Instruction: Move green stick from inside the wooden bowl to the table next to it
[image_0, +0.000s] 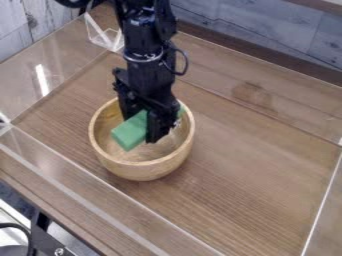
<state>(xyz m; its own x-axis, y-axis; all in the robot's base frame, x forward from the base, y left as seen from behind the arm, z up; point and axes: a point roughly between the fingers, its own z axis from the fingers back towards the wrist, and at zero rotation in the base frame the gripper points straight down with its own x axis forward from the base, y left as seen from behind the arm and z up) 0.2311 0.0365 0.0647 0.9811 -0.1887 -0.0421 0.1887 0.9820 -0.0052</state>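
green stick (130, 133): 1, partly hidden | wooden bowl (112, 163): 1 | gripper (144, 122): 1 | table (254, 150): 1

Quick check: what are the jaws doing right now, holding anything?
Gripper: jaws closed on the green stick, held inside the wooden bowl.

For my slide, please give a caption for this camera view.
Gripper holds the green stick inside the wooden bowl.
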